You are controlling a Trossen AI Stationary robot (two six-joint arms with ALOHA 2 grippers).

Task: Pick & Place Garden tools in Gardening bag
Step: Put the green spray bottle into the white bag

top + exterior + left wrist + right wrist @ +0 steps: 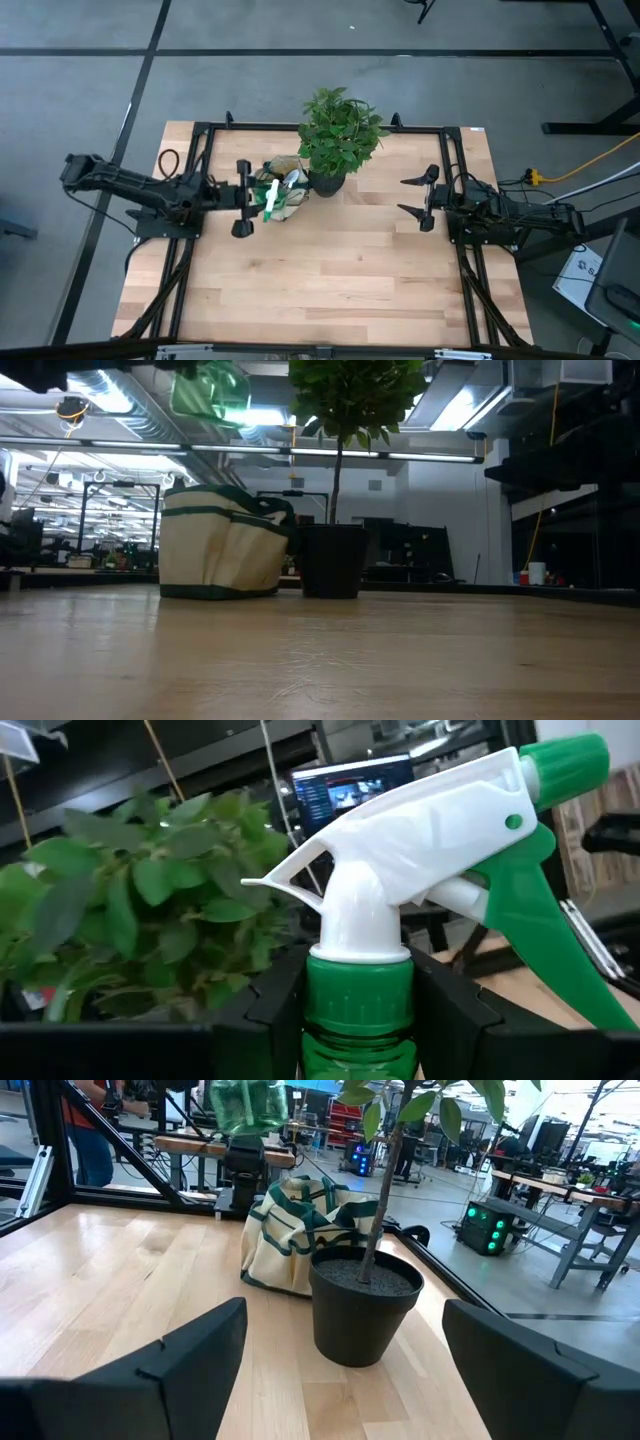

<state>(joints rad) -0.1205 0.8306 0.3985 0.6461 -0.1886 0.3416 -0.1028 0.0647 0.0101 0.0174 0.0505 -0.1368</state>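
Note:
My left gripper (246, 198) is shut on the translucent green spray bottle (271, 198), which has a white trigger head (420, 830). It holds the bottle over the near left part of the beige gardening bag (288, 188) with green trim. In the low view the bottle's body (210, 390) hangs well above the bag (222, 545), which stands on its base on the table. A pale metal tool end (291, 178) shows in the bag's mouth. My right gripper (421, 203) is open and empty to the right of the plant pot (327, 184). My left gripper pinches the bottle's green screw collar (358, 985), just under the white trigger head, between its two fingers (268, 1010). The fingers come level from the table's left. The bottle stands upright in the hold, its body hanging below the fingers, clear of the bag and the table.
A leafy plant (340, 128) in a black pot (362, 1305) stands right beside the bag on its right. A black frame (320, 127) runs along the table's far edge and sides. Bare wood (330, 280) spans the table's near half.

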